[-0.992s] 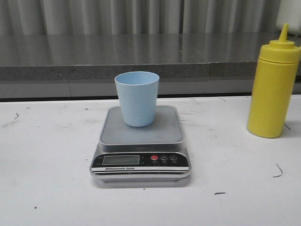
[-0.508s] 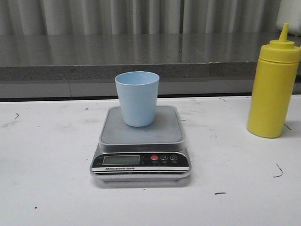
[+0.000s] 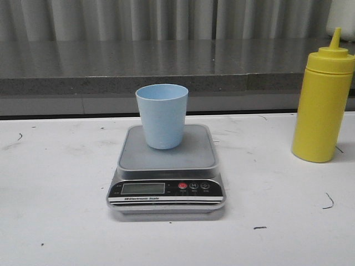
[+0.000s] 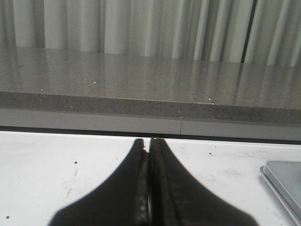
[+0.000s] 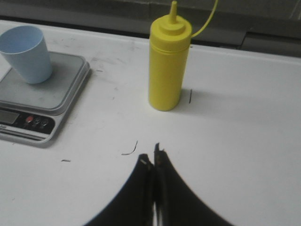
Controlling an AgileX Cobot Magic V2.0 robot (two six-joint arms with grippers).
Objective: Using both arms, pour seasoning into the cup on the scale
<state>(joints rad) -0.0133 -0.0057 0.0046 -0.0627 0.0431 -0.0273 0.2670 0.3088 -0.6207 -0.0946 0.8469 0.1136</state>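
Cup (image 3: 162, 116) upright on scale (image 3: 166, 169), toward the plate's 12 o'clock edge, rim open, inside hidden from the front view. Scale at desk (image 3: 55, 221) centre, black panel with display and red button facing 6 o'clock. Bottle (image 3: 322, 102) upright on desk at 3 o'clock from scale, well apart from it, cap on, nozzle pointing up. Dark grey ledge (image 3: 83, 69) behind desk at 12 o'clock, pale curtain (image 3: 166, 19) above it.

Left pincer (image 4: 149, 143) closed, fingertips pressed together, gripping nothing, above bare desk; only a corner of scale (image 4: 284, 181) visible in left wrist view, off to one side and apart from the tips. Right pincer (image 5: 151, 157) likewise closed, tips meeting, empty, above desk just short of bottle (image 5: 168, 66), not touching it. In right wrist view, cup (image 5: 27, 54) on scale (image 5: 42, 101) well apart from bottle. Small dark marks (image 5: 129, 150) scattered on desk near right pincer. Neither pincer visible in front view.
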